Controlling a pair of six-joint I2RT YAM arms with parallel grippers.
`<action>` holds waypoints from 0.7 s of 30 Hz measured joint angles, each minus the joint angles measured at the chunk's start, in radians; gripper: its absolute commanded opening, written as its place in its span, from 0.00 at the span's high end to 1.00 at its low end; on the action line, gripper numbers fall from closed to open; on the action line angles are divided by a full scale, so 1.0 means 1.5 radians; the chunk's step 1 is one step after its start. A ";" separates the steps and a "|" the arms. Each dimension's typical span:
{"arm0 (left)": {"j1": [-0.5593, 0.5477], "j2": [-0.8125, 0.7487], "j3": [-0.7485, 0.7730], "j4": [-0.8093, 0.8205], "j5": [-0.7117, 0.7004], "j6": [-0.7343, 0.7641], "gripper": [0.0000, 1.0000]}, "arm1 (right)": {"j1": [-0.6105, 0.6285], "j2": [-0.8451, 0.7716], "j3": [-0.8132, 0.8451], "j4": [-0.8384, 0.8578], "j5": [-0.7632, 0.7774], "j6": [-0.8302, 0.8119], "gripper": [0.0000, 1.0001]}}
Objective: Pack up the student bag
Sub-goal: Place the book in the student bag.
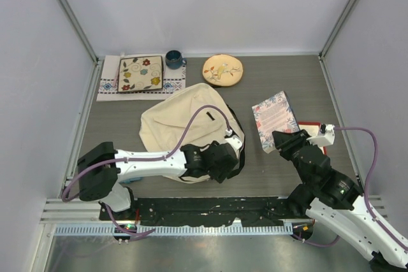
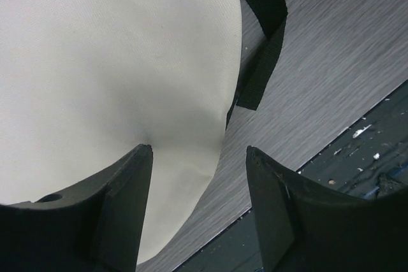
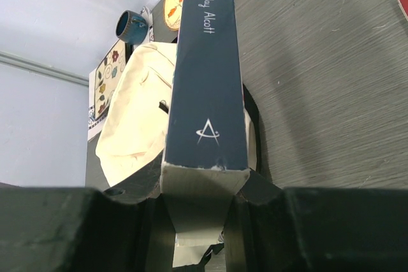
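The cream student bag (image 1: 182,122) lies flat in the middle of the table, with black straps at its right side. My left gripper (image 1: 233,156) is open and empty at the bag's near right corner. In the left wrist view the jaws (image 2: 199,151) stand apart over the bag's cream fabric (image 2: 115,62) and a black strap (image 2: 264,49). My right gripper (image 1: 287,139) is shut on a book (image 1: 274,116) with a floral cover, right of the bag. In the right wrist view the gripper (image 3: 201,179) clamps the book's dark blue spine (image 3: 207,62), and the bag (image 3: 137,113) lies beyond.
A round yellowish floral plate (image 1: 222,69), a blue mug (image 1: 173,60) and a square floral plate (image 1: 141,73) on a placemat stand along the back edge. A red flat object (image 1: 313,124) lies partly under my right arm. Walls enclose the table on three sides.
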 measured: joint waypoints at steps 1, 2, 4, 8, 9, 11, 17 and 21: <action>0.000 0.005 0.000 0.001 -0.004 0.000 0.40 | 0.000 -0.001 0.000 0.000 -0.001 0.001 0.99; 0.000 0.012 0.001 0.001 -0.006 -0.001 0.41 | 0.000 -0.001 -0.001 0.001 -0.001 0.001 0.99; 0.000 0.027 0.003 0.002 -0.010 -0.002 0.43 | 0.000 -0.005 -0.004 0.004 -0.004 0.000 0.99; -0.001 0.047 0.006 0.004 -0.017 -0.004 0.56 | 0.000 -0.025 -0.016 0.005 -0.008 0.000 0.99; -0.001 0.048 0.006 0.003 -0.021 -0.004 0.59 | 0.000 -0.027 -0.017 0.005 -0.007 0.000 0.99; -0.001 0.048 0.007 0.003 -0.026 -0.006 0.69 | 0.000 -0.030 -0.017 0.006 -0.008 0.000 0.99; -0.001 0.048 0.013 0.005 -0.035 -0.010 1.00 | 0.000 -0.030 -0.020 0.006 -0.010 0.000 0.99; -0.002 0.048 0.016 0.004 -0.049 -0.010 1.00 | 0.000 -0.030 -0.021 0.005 -0.011 0.001 0.99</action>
